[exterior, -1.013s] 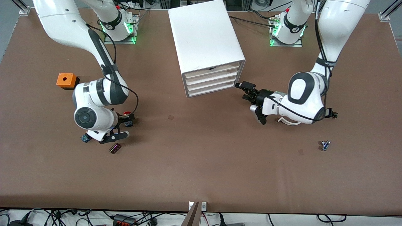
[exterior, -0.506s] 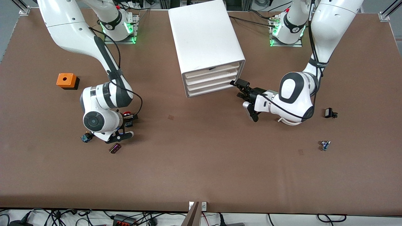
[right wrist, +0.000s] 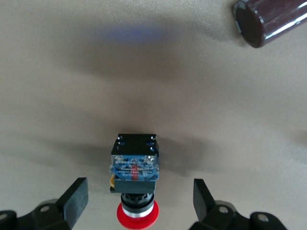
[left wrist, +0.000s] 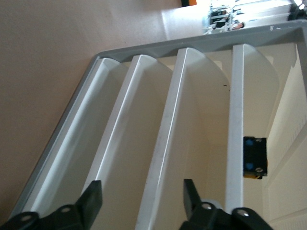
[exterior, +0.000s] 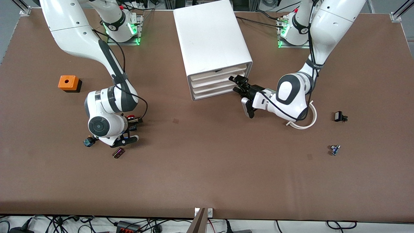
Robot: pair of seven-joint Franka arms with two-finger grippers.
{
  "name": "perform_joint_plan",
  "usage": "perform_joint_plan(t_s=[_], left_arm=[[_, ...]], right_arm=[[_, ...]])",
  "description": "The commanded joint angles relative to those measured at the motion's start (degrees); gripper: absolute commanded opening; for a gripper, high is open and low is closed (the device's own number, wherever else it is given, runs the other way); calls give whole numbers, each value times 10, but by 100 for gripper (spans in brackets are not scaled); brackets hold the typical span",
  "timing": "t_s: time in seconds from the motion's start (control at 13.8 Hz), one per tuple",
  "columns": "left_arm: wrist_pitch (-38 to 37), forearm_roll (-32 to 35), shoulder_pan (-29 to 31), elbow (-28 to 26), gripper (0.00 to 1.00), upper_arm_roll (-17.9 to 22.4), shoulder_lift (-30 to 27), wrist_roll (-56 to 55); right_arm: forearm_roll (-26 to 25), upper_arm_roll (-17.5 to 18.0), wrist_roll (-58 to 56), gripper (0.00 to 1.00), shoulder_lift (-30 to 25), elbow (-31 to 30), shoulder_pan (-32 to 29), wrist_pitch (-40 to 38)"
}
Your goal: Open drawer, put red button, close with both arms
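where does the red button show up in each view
Front view: the red button peeks out beside the right arm's wrist, over the brown table.
Left wrist view: not in it; only the drawer cabinet shows.
Right wrist view: it lies between the open fingers of the right hand.
Shared landmark: the brown table.

At the center top of the front frame, the white drawer cabinet (exterior: pixel 213 48) filled the worktop (exterior: pixel 207 174) between the arms, all drawers shut. The left gripper (exterior: pixel 238 84) crowded its front with spread fingers (left wrist: pixel 91 201). At middle left, the right gripper (exterior: pixel 131 127) straddled the red button (right wrist: pixel 135 187), open worktop showing on either flank of it. A dark cylinder (exterior: pixel 118 152) and a small blue-black part (exterior: pixel 87 142) hemmed that spot. The frame's lower half lay mostly bare.
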Motion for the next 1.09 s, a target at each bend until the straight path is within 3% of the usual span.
perform_joint_plan(t_s=[0.0,0.07,0.36,0.51,0.65,0.8,1.01], left_arm=[[7,-30,2,-21,50,-2,-3,41],[6,-30,2,-20,40,-2,-3,41],[4,-27,2,-19,6,-2,-5,44],[6,-24,0,-11,4,-1,-3,43],[6,-21,3,5,4,4,2,43],[6,3,8,44,5,23,24,43],[6,36,16,106,6,44,54,42]], right_arm=[[3,0,1,80,8,10,3,-5],[3,0,1,66,8,10,3,-6],[3,-1,-1,59,8,10,3,-7],[2,0,-3,50,8,10,3,-7],[1,0,-4,22,8,10,3,-7],[1,0,-5,2,8,11,3,-7],[2,0,-5,0,3,30,3,-8]])
